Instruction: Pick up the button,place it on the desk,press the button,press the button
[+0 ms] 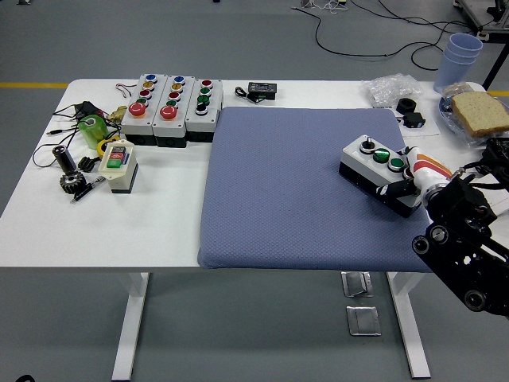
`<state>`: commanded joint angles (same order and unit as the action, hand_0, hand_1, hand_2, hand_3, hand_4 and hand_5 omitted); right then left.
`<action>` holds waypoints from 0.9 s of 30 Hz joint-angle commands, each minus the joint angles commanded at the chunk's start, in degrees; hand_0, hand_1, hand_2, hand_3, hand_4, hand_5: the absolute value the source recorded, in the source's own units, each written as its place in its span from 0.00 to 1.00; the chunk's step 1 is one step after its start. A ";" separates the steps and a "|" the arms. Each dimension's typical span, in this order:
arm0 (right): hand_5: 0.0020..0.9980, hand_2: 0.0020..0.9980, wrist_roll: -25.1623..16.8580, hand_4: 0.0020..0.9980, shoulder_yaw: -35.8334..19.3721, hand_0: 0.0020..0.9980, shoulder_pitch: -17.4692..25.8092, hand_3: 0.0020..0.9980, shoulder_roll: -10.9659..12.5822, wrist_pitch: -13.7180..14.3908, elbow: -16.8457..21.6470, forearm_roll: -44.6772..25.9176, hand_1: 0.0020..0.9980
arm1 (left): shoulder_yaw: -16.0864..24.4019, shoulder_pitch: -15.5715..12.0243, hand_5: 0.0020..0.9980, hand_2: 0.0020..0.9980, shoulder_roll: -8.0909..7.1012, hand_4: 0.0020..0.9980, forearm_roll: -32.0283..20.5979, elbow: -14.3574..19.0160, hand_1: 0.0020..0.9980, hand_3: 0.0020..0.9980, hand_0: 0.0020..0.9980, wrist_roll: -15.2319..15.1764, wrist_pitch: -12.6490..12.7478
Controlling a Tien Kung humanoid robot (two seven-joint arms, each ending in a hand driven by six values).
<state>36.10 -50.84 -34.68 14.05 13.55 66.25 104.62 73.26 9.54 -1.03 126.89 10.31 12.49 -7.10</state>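
Grey rectangular button box with a black base, lying aslant on the right part of the blue mat; smooth plastic, four round caps in a row on top: one black-and-white, two green, one partly hidden by the hand. Gripped at its near right end by the right hand, white-and-orange fingers wrapped closed around the box's end, a dark thumb pressed on its near side. Behind the hand, a black jointed forearm rising from the lower right corner, hiding the mat's corner there.

Mat soft, woven, finely dimpled, spread over the white tabletop. Well apart at the far left, three more grey button boxes side by side, with red, green, blue and yellow caps. Near them a small cream switch box, a green cylinder, a black gear piece and loose wires. At the far right, crumpled clear plastic, stacked pale blue cups and a slice of bread.
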 joint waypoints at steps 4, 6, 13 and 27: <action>0.00 0.44 -6.20 0.75 1.01 0.14 0.45 0.52 1.87 1.00 3.02 -1.73 0.20 | 0.03 -0.04 0.85 0.64 0.01 0.31 0.13 0.00 0.65 0.54 0.65 -0.04 -0.03; 0.00 0.42 -10.75 0.72 2.12 0.13 0.68 0.52 3.28 -0.78 4.98 -2.73 0.19 | 0.09 -0.12 0.85 0.64 0.03 0.31 0.27 0.00 0.65 0.55 0.65 -0.05 -0.04; 0.00 0.43 -26.54 0.71 5.93 0.14 0.54 0.52 5.61 -6.33 8.10 -3.29 0.18 | 0.13 -0.43 0.85 0.64 0.11 0.31 0.63 0.00 0.65 0.55 0.65 -0.10 -0.13; 0.00 0.44 -35.34 0.72 10.06 0.18 -1.41 0.54 4.35 -13.72 3.76 3.60 0.18 | -0.20 -0.87 0.85 0.64 0.14 0.31 0.30 0.00 0.65 0.54 0.65 -0.01 -0.14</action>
<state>0.76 -40.78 -36.10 18.41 -0.17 70.00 108.23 73.05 8.67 -0.89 127.19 10.31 12.48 -7.24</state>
